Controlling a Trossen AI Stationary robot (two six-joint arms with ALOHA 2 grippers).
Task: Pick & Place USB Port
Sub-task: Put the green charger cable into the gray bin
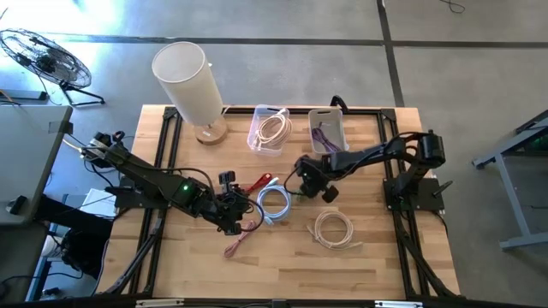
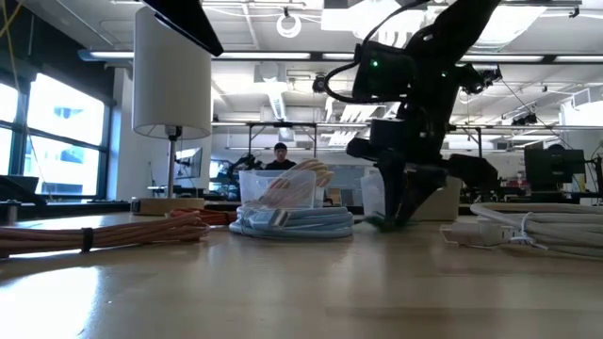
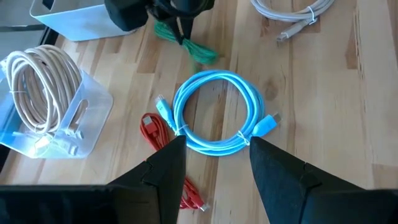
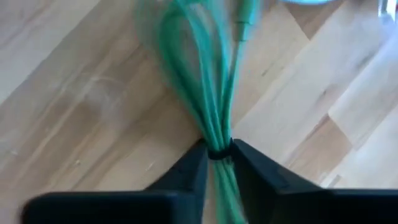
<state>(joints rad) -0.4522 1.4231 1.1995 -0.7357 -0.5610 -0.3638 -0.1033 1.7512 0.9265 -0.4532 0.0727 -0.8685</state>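
Observation:
A thin green cable bundle (image 4: pixel 202 81), looped and bound with a dark tie, is under my right gripper (image 4: pixel 216 149) near the table's middle (image 1: pixel 308 178). That gripper is shut on it. In the left wrist view the green cable (image 3: pixel 189 45) trails out from below the right gripper (image 3: pixel 180 18). My left gripper (image 3: pixel 214 144) is open and hovers over the near edge of a blue cable coil (image 3: pixel 217 112), touching nothing. In the high view it sits at the coil's left side (image 1: pixel 238 212). My right gripper pinches the green cable bundle at its dark tie (image 4: pixel 217 155) between the two fingertips. It comes from above, pointing down, with the fingers across the strands. The looped end (image 4: pixel 186 37) stretches ahead of the fingers, low over the wood; whether it rests there I cannot tell.
A red cable (image 3: pixel 155 134) lies beside the blue coil, a beige coil (image 1: pixel 332 229) toward the near right, and a pink cable (image 1: pixel 240 244) near the front. A clear bin with a beige cable (image 1: pixel 270 130), a bin with a purple cable (image 1: pixel 326 130) and a lamp (image 1: pixel 190 81) stand at the far edge.

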